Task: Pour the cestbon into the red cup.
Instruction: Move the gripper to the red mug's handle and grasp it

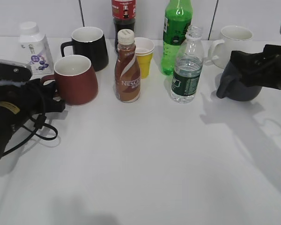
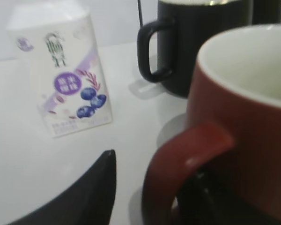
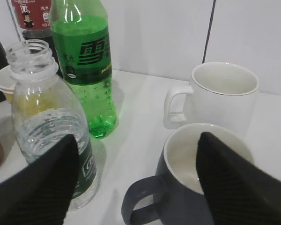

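Meanwhile cestbon [image 3: 51,136] stands just beside the open right claw [image 3: 136,173]

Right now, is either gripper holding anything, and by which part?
The left gripper has its fingers on either side of the red cup's loop handle; a firm clamp cannot be told. The right gripper is open and holds nothing.

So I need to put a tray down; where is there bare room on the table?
The whole near half of the table is bare, in front of the red cup, Nescafe bottle and cestbon. The back row is crowded: black mug, yellow cup, green bottle, white mug.
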